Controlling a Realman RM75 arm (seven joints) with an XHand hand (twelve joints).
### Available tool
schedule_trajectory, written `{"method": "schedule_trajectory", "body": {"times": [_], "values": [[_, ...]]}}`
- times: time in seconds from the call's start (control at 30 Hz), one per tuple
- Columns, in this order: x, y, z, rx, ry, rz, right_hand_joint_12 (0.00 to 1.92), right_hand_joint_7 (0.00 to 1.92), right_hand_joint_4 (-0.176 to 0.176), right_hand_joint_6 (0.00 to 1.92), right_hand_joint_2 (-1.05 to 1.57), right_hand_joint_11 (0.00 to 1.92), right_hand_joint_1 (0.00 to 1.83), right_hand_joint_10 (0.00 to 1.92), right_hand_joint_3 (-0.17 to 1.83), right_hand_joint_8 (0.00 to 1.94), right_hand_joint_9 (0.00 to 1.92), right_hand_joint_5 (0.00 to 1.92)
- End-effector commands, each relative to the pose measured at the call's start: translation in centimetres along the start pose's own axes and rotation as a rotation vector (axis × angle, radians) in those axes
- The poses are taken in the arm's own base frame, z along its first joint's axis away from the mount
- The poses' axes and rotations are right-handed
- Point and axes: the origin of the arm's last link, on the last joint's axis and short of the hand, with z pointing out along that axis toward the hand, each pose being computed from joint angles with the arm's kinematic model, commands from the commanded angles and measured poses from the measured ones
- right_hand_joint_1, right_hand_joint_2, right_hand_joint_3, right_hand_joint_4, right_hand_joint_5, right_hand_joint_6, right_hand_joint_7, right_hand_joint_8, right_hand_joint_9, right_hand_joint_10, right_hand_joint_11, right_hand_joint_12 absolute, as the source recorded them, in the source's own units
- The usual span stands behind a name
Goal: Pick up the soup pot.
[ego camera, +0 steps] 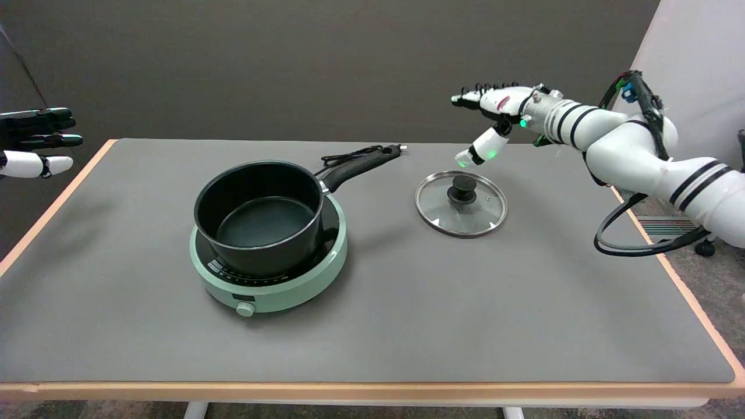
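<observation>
A black soup pot [259,218] stands uncovered on a round mint-green hotplate [273,285], left of the table's middle. Its black handle [358,166] sticks out toward the back right. The pot's glass lid [461,203], with a black knob, lies flat on the table to the right of the pot. My right hand [492,113] hovers in the air above and just behind the lid, fingers stretched out to the left and thumb hanging down. It holds nothing and is well right of the pot handle.
A black power cord [349,156] lies behind the pot handle. The grey table [407,326] has a wooden edge. The idle left hand [35,142] hangs at the far left. A black cable loops under my right arm [640,145] by the table's right edge.
</observation>
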Motion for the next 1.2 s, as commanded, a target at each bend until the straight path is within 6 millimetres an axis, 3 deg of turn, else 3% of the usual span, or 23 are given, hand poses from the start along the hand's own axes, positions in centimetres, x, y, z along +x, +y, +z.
{"method": "schedule_trajectory", "body": {"times": [0.03, 0.53, 0.6, 0.73, 0.83, 1.2], "values": [[4.7, -2.4, -6.5, 0.115, 0.284, 0.061, 0.6, 0.02, 0.115, 0.11, 0.3, 0.18, 0.59, 0.23, 0.83, 0.11, 0.05, 0.03], [5.7, -6.0, -13.1, 0.146, 0.664, -0.059, 0.5, 0.0, 0.09, 0.13, 0.33, 0.17, 0.67, 0.18, 0.81, 0.09, 0.03, 0.0], [5.9, -6.4, -13.7, 0.156, 0.708, -0.06, 0.58, 0.0, 0.088, 0.11, 0.32, 0.13, 0.67, 0.2, 0.84, 0.09, 0.02, 0.01], [5.9, -7.5, -14.2, 0.183, 0.772, -0.044, 0.5, 0.0, 0.088, 0.14, 0.33, 0.16, 0.68, 0.18, 0.82, 0.08, 0.03, 0.01], [5.9, -8.2, -14.5, 0.2, 0.808, -0.025, 0.57, 0.0, 0.088, 0.12, 0.33, 0.12, 0.68, 0.2, 0.84, 0.08, 0.02, 0.02], [5.8, -10.3, -15.3, 0.264, 0.894, -0.044, 0.54, 0.0, 0.089, 0.13, 0.33, 0.1, 0.7, 0.17, 0.85, 0.07, 0.01, 0.03]]}}
